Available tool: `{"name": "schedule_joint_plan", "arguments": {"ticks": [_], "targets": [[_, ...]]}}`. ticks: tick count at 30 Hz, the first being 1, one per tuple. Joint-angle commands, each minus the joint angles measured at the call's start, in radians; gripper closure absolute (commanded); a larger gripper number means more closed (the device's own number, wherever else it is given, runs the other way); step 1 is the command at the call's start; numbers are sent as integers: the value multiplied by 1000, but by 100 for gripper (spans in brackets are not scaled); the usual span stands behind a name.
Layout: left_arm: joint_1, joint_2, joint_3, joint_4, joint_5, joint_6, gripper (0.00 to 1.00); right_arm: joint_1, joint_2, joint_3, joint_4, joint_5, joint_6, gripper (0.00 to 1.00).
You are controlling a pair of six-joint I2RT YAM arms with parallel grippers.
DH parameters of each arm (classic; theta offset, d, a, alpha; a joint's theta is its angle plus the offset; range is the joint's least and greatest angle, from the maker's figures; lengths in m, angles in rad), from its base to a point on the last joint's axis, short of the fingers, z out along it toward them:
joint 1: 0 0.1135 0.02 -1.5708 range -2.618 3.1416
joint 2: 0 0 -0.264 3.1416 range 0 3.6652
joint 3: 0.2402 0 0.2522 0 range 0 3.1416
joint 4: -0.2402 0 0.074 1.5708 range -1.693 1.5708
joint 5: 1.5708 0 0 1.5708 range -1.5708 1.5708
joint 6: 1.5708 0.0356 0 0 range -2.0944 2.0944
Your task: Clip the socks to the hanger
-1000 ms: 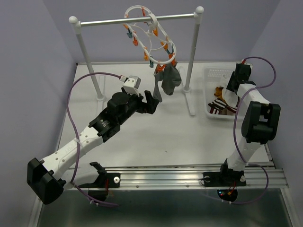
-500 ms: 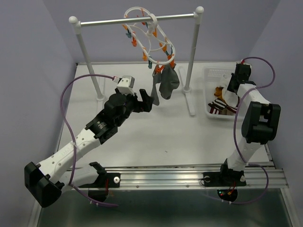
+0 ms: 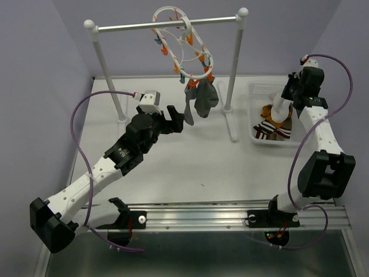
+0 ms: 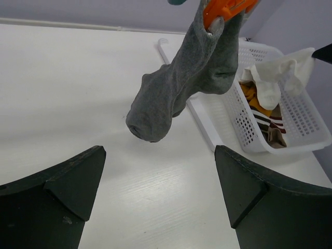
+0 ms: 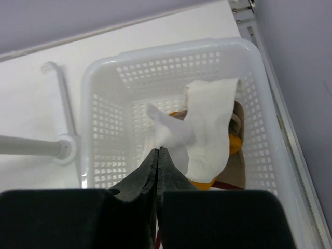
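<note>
- Closure of the right gripper [image 5: 157, 151] is the main change: the jaws, part open a second ago, are now pressed together on a pinched fold of the white sock [image 5: 210, 122].
- In the overhead view the right arm is seen raised and drawn back from its earlier low reach into the basket [image 5: 104, 88]. The white sock is lifted with it, its free end draped over the mustard sock [image 3: 266, 111] and the striped sock [image 3: 265, 131], which are left in the basket.
- In the left wrist view the white sock is seen hanging above the basket rim, so the pick is judged secure, though only a small fold is gripped.
- The left gripper [image 4: 158, 155] is held wide open, as it was throughout the last second, and nothing is between its fingers. It has been shifted slightly to the left and is parked high, near the grey sock [image 4: 176, 88] but not touching it.
- The grey sock is already fastened by an orange clip [image 4: 223, 11] on the hanger [image 3: 184, 52], which is hooked over the rail [image 3: 132, 25].
- One sock is thus taken as hung and a second as freshly picked. The carry from basket to hanger is judged to be the next step, with a free clip to be opened for it.
- Slipping of the fold during the carry is the likely risk.
</note>
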Motion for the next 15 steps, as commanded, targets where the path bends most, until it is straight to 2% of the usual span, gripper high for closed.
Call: {"name": "schedule_joint_plan", "arguments": {"ticks": [1, 5, 7, 9, 12, 14, 15], "targets": [[18, -39, 22, 75, -62, 4, 1, -1, -97, 49, -13, -229, -11, 99], [63, -56, 30, 81, -75, -18, 1, 22, -171, 45, -19, -340, -10, 99], [101, -62, 28, 81, -112, -66, 1, 47, -199, 53, -56, -462, -13, 99], [129, -64, 22, 52, -160, -124, 1, 128, -212, 50, -79, -485, 1, 99], [210, -75, -8, -11, -169, -224, 1, 345, -222, 59, -189, -347, -59, 99], [250, -87, -22, -69, -181, -250, 1, 424, -202, 81, -228, -349, -59, 99], [256, -108, -36, -78, -191, -267, 1, 503, -197, 81, -242, -359, -57, 99]]}}
